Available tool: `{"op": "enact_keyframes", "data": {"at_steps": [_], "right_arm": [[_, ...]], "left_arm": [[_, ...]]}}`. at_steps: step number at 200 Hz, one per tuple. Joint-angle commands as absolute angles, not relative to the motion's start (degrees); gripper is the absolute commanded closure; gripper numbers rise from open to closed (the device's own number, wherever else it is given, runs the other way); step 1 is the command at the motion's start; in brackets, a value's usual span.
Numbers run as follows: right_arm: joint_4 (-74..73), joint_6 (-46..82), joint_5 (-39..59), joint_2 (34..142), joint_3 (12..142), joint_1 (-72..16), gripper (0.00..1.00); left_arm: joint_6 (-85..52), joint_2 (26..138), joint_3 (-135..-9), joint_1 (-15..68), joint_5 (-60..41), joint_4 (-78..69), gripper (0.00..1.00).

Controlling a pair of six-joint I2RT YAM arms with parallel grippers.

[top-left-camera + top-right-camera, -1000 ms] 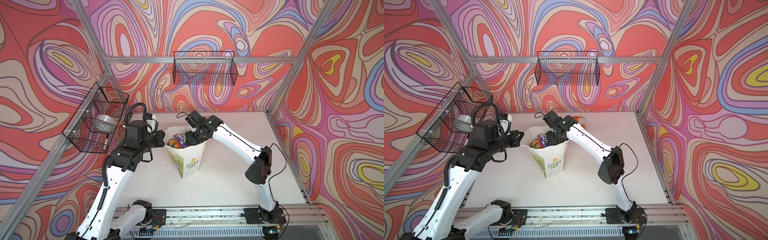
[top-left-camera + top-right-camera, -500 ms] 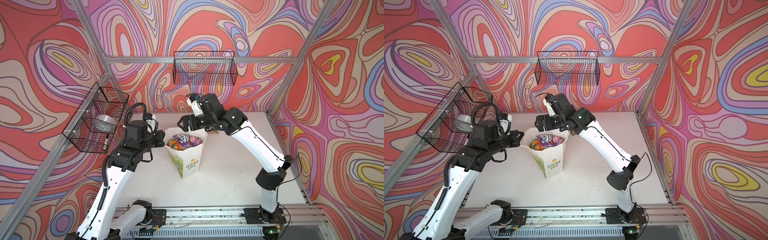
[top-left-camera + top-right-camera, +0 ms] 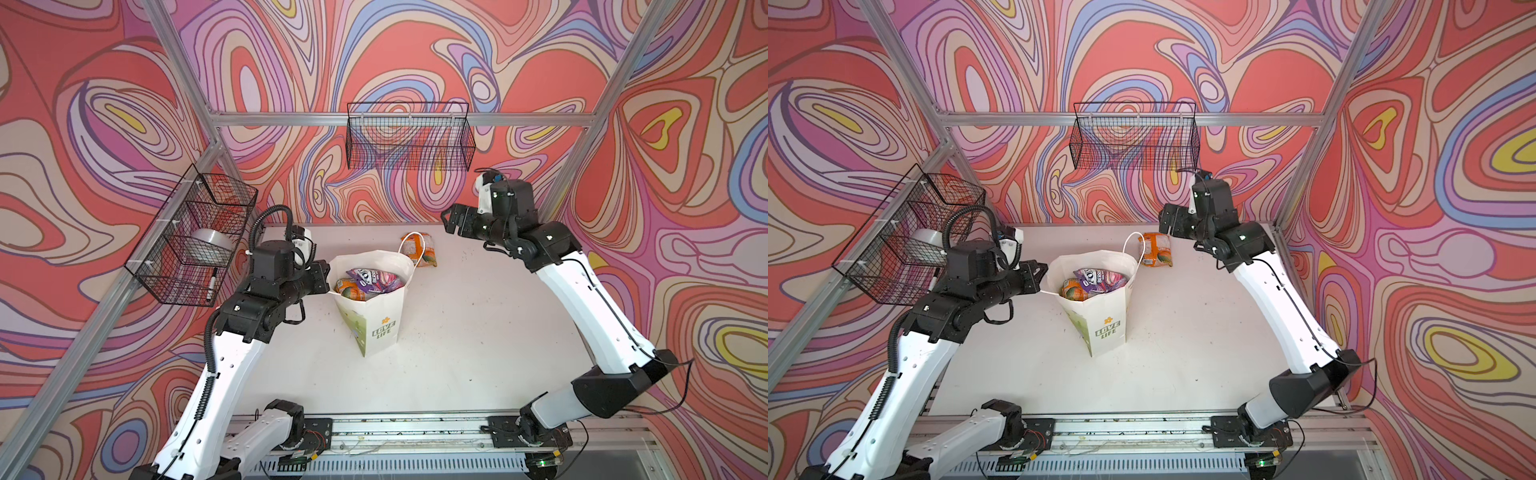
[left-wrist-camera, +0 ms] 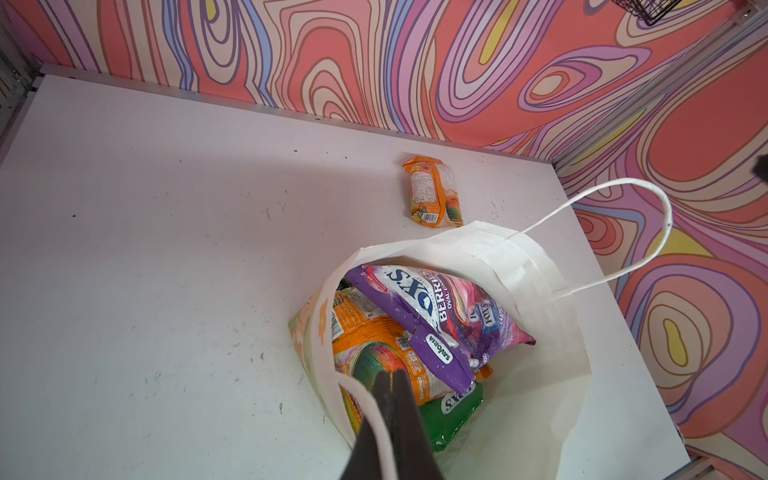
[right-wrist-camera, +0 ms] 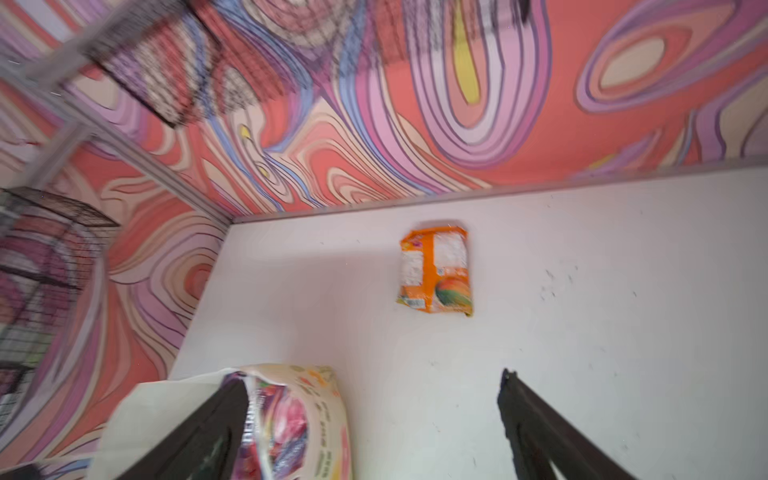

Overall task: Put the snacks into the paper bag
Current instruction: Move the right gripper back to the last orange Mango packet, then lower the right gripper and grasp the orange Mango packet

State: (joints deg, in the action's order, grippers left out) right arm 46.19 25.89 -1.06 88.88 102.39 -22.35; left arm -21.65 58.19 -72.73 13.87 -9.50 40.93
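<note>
The white paper bag (image 3: 376,309) (image 3: 1100,307) stands upright mid-table with its mouth wide. Inside lie snacks: a purple pouch (image 3: 374,279) (image 4: 436,307) on top, an orange one (image 4: 374,332) and a green one (image 4: 453,411) under it. One orange pouch (image 3: 419,249) (image 3: 1156,249) (image 5: 434,270) lies flat on the table behind the bag. My left gripper (image 3: 326,274) (image 4: 390,374) is shut on the bag's near cord handle (image 4: 365,403) at the rim. High over the back right of the table, my right gripper (image 3: 451,220) (image 5: 374,378) is open and holds nothing.
A black wire basket (image 3: 409,137) hangs on the back wall. Another wire basket (image 3: 195,237) on the left wall holds a silver object and a marker. Aluminium frame posts stand at the table's back corners. The bag's far cord handle (image 4: 648,232) sticks up.
My right gripper opened, rose out of the bag's mouth and swung back to the right, leaving the purple pouch in the bag. The left arm has not moved.
</note>
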Motion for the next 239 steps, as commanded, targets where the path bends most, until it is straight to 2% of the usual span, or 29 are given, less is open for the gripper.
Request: {"op": "enact_keyframes", "data": {"at_steps": [1, 28, 56, 132, 197, 239], "right_arm": [[40.61, 29.15, 4.43, 91.52, 96.34, -17.49, 0.01], [33.27, 30.75, 7.89, 96.3, 89.83, -14.03, 0.02], [32.15, 30.34, 8.63, 105.62, 91.18, -13.32, 0.01], [29.25, 30.17, 14.0, 124.33, 103.31, -13.18, 0.02], [30.73, 28.79, 15.75, 135.54, 114.01, -13.18, 0.02], [32.36, 28.93, 15.89, 140.76, 118.78, -13.95, 0.02]], "left_arm": [[-21.3, 57.24, -73.25, 13.45, -8.1, 37.93, 1.0], [-21.63, 57.42, -73.05, 13.43, -9.53, 37.62, 1.0], [-21.27, 58.09, -73.28, 13.4, -8.64, 37.98, 1.0], [-21.18, 56.27, -73.14, 13.44, -7.97, 37.69, 1.0], [-22.71, 55.3, -73.01, 13.43, 6.75, 40.44, 1.0], [-22.81, 56.39, -72.9, 13.26, 4.12, 39.94, 0.98]]}}
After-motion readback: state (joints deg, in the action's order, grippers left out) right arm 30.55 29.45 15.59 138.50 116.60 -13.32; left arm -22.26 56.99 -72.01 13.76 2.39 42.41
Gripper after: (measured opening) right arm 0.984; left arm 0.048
